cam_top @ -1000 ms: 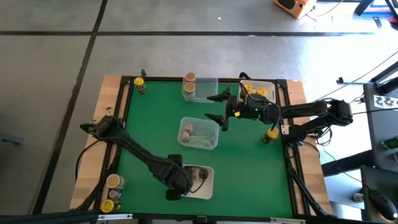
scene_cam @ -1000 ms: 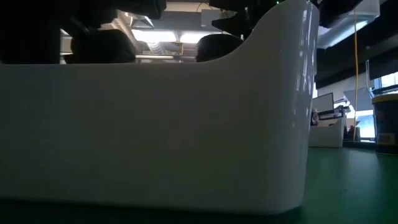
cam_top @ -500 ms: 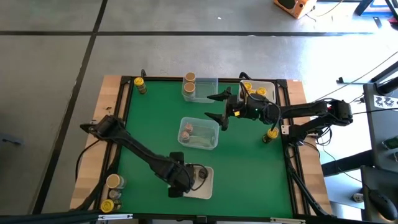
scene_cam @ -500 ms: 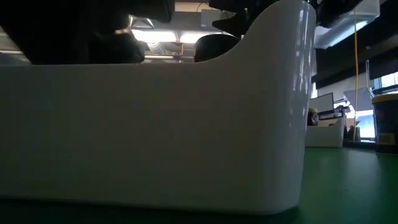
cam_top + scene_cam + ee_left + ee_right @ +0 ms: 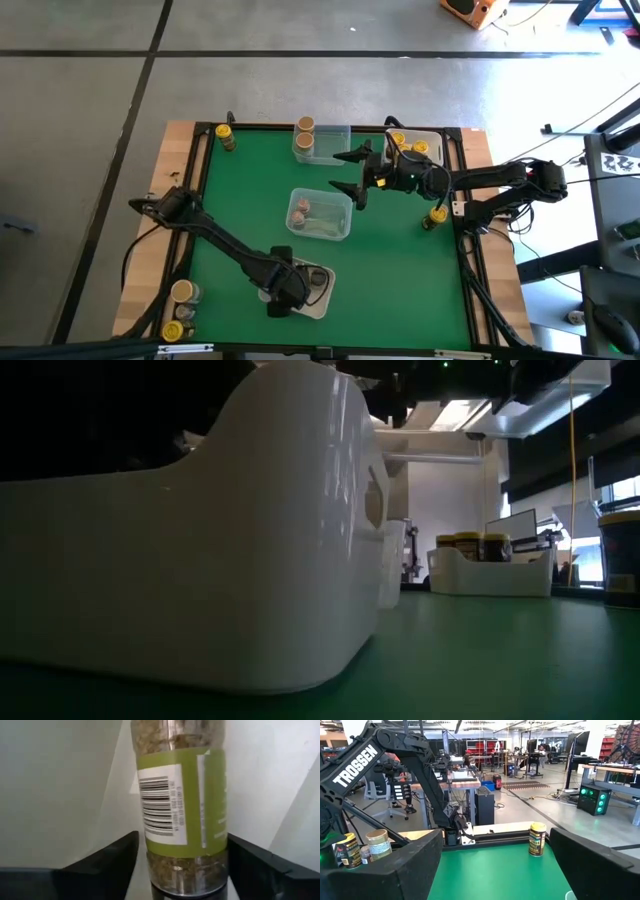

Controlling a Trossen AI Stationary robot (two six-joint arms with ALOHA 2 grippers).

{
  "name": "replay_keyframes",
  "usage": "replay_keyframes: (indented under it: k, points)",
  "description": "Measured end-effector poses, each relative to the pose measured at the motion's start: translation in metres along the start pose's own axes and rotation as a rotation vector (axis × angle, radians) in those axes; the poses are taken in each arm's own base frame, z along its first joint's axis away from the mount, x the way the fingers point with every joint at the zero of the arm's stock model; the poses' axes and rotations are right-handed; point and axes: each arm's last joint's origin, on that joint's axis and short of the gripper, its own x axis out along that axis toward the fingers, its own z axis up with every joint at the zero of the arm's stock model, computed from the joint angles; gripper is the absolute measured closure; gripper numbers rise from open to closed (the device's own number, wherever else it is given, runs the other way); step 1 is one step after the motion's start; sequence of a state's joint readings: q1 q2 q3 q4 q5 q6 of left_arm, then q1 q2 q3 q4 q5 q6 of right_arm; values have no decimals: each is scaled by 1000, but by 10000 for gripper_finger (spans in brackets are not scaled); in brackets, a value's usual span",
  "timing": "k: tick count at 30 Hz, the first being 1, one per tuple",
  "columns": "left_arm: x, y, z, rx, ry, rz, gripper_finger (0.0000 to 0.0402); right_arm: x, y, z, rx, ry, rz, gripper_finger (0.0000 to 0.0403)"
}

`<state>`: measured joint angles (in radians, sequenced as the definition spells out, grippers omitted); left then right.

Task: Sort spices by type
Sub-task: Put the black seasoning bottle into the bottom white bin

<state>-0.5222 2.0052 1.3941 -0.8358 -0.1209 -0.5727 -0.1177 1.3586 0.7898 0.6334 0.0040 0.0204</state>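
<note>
At the near white tray point(image 5: 312, 290), the left gripper point(image 5: 181, 870), closing around a green-labelled jar point(image 5: 181, 805), has dragged the tray sideways.

spice jar point(image 5: 180, 805) top cropped, bottom hidden

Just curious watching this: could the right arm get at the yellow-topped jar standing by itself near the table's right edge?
Probably yes. The right pincer hovers open and empty mid-table, and the yellow-topped jar stands alone beside that arm, nothing over it.
</note>
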Motion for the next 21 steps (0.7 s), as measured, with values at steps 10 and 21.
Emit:
replay_keyframes:
  k: [10,21]
  points:
    - [-19,-1,1,47,54,41,213,0,0,0,0,3,16,39]
    - [-91,1,1,92,50,216,213,0,5,0,8,4,152,42]
